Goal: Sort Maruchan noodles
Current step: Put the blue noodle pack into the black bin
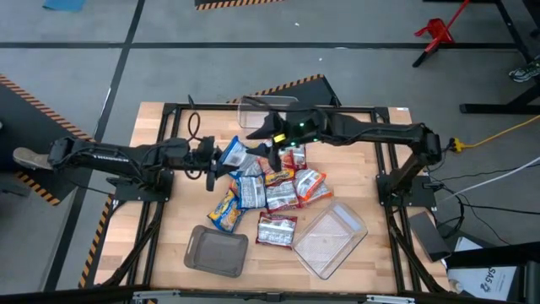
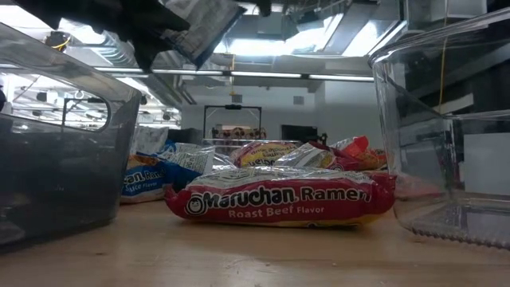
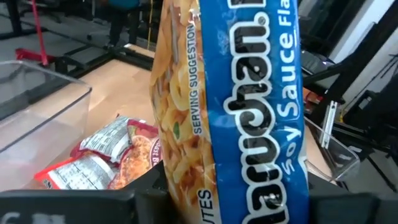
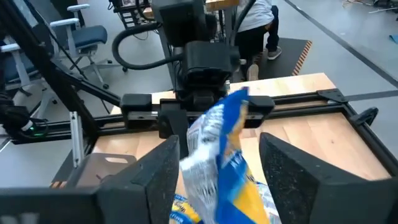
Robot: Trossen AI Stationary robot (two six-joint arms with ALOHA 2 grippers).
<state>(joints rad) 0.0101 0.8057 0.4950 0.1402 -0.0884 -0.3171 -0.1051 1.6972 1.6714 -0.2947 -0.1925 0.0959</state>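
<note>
My left gripper (image 1: 218, 158) is shut on a blue-and-yellow soy sauce noodle packet (image 1: 234, 153), raised above the table's left middle. The packet (image 3: 249, 93) fills the left wrist view. My right gripper (image 1: 268, 142) hovers over the far side of the pile, open. Its two fingers stand on either side of the same packet (image 4: 224, 155) in the right wrist view. Several other packets (image 1: 278, 190) lie heaped flat on the table's middle. A red roast beef packet (image 2: 279, 203) lies nearest the front. My left gripper pinches the blue packet between its two fingers at one end (image 3: 230, 186), coming level from the table's left. The packet is lifted clear of the table and juts out from the fingers toward my right gripper. My right gripper (image 4: 217, 174) is open around the packet's free end (image 4: 205, 134); whether a finger touches it, I cannot tell.
A grey tray (image 1: 217, 251) sits near the front edge, left of a clear tub (image 1: 331, 241). A second clear tub (image 1: 268, 110) stands at the far edge behind my right arm. Bare wood shows along the table's left and right sides. A person stands beyond the table (image 4: 255, 18).
</note>
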